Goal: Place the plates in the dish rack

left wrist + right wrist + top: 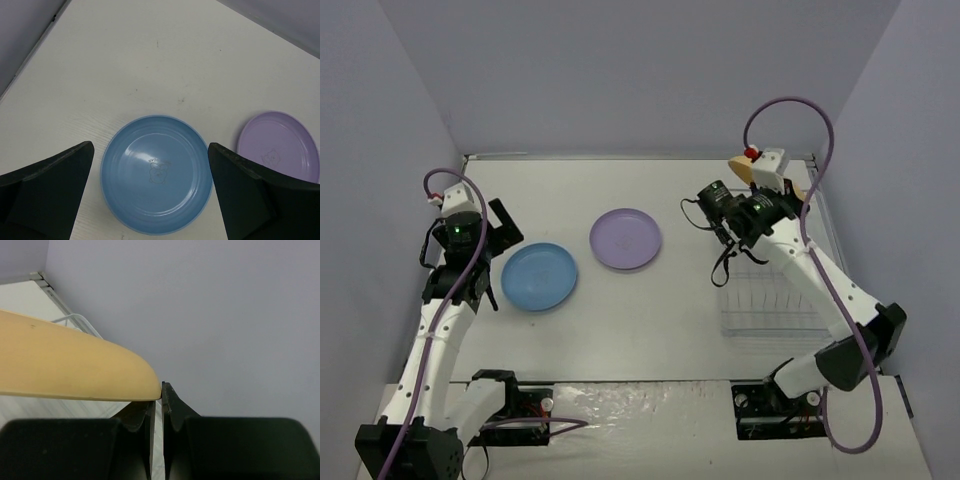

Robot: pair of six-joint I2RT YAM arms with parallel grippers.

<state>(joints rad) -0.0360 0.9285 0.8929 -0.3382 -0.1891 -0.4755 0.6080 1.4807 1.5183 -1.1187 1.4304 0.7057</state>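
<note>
The dish rack (772, 300) stood on the right side of the table (620, 340), its long side running from near to far. From overhead only its clear wires and upright dividers could be made out inside it. The yellow plate (65, 365) was not on the table but up in the right claw (161, 394), over the far end of the rack. From above, only two slivers of it showed past the arm, one at the far left (741, 169). In the right wrist view the two fingers were pinched nearly together on the plate's thin rim. The plate stretched away to the left of them, with a curl of rack wire (75, 319) showing beyond its edge. Whether the plate touched any wire could not be told. The blue plate (156, 172) lay flat on the table on the left side. It sat right under the left claw (150, 146), whose fingers were spread wide to either side and gripped nothing. The purple plate (625, 238) lay flat near the middle of the table, just beside the blue one without touching it and well apart from the rack.
</note>
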